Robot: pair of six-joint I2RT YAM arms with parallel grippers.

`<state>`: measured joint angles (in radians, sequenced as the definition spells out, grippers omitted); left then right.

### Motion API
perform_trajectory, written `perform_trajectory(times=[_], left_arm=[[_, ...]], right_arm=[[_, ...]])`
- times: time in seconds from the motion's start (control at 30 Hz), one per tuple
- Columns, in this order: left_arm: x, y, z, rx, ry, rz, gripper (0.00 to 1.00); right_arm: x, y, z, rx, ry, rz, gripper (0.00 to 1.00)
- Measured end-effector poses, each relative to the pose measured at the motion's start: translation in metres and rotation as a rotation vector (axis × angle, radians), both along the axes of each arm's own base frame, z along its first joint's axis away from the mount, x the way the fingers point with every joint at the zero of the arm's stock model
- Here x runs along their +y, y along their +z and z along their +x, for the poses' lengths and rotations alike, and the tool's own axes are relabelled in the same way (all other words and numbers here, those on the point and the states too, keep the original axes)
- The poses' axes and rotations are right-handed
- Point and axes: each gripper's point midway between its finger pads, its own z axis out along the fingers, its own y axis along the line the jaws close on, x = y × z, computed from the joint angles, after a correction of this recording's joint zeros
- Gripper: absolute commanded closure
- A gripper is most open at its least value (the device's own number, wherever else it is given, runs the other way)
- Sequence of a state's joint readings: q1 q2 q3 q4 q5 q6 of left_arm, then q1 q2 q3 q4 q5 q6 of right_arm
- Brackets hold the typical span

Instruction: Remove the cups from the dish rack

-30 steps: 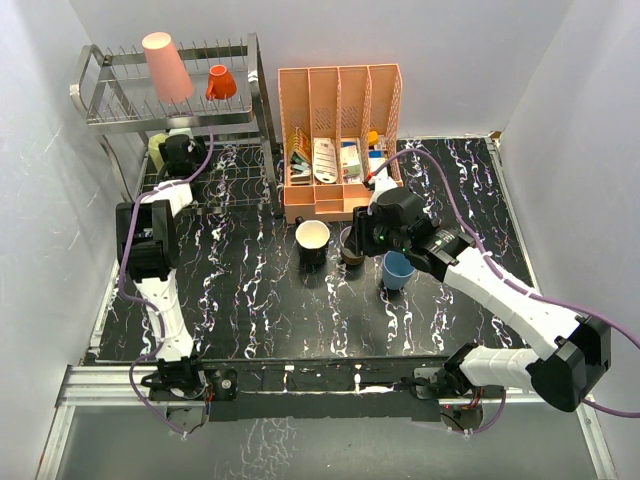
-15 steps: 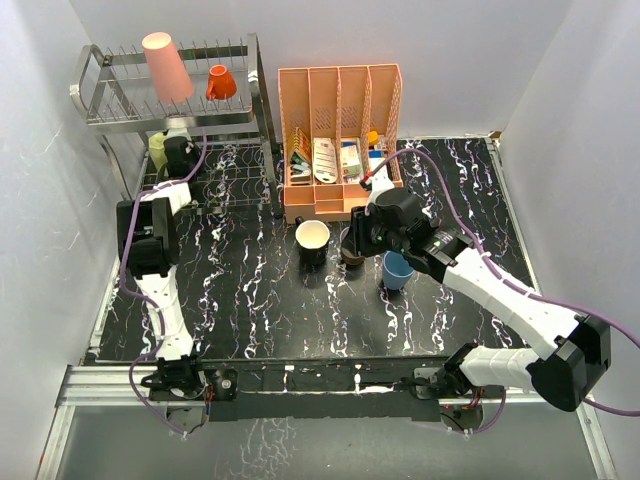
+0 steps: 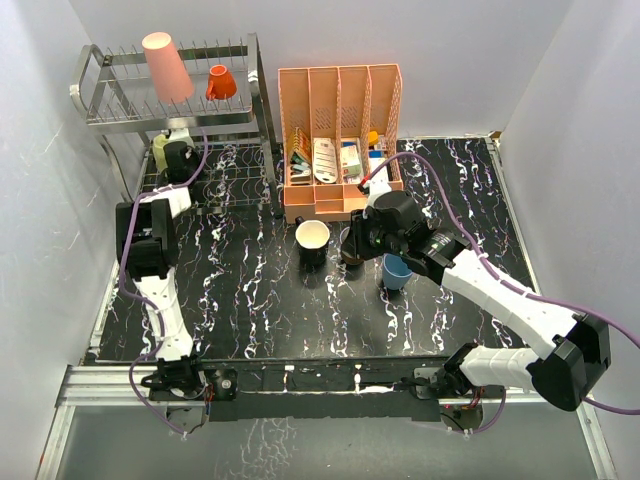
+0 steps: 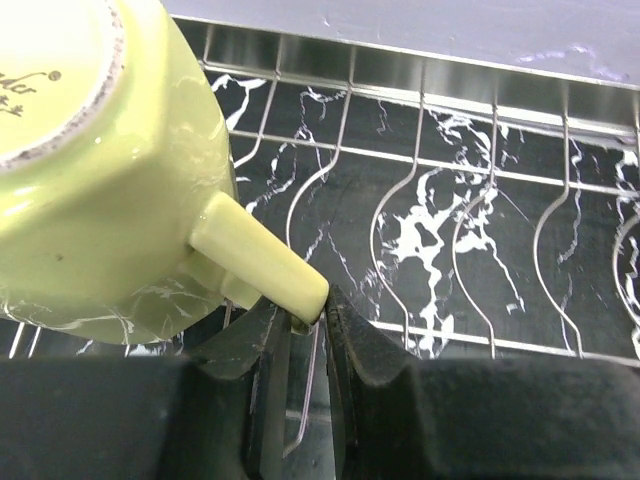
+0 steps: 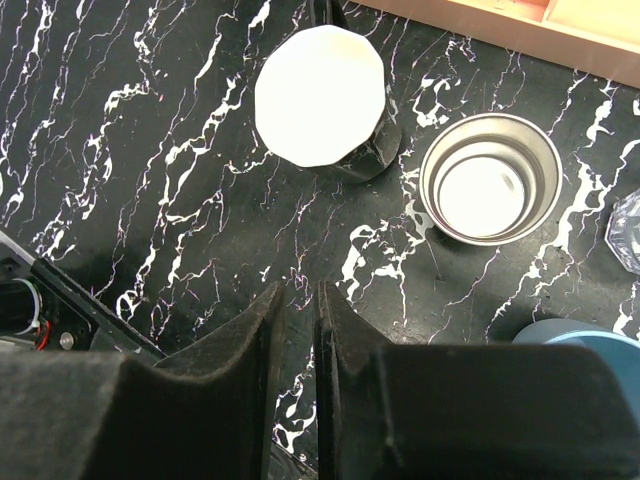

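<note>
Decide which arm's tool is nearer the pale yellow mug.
Left. The left tool pinches the pale yellow mug's handle in the dish rack; the right tool hangs over the table, well away.

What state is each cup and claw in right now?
pink tumbler, upside down on rack's top tier
orange cup, tipped on top tier
yellow mug, lower tier, handle gripped
black mug, upright on table, empty
metal cup, upright, empty
blue cup, upright on table
left gripper, shut on yellow mug
right gripper, shut, empty
</note>
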<state>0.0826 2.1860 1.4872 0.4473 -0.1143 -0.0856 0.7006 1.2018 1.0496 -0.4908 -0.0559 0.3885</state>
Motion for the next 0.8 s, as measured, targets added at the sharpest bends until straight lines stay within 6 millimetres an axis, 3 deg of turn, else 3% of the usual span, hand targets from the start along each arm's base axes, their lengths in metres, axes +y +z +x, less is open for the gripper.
perform_trajectory(times=[0.27,0.57,0.8], left_arm=[[-0.015,0.001,-0.037,0.042,-0.075,-0.017,1.0],[-0.048,0.006,-0.103,0.108,-0.263,-0.068,1.0],[-0.05,0.008,-0.129,0.112,-0.368,-0.098,1.0]], right_arm=[[0.002,0.0,-0.002,-0.001,0.007,0.001,0.83],[0.0,-0.003,-0.007,0.002,0.012,-0.002,0.85],[-0.002,-0.003,-0.009,-0.003,0.009,0.001,0.85]])
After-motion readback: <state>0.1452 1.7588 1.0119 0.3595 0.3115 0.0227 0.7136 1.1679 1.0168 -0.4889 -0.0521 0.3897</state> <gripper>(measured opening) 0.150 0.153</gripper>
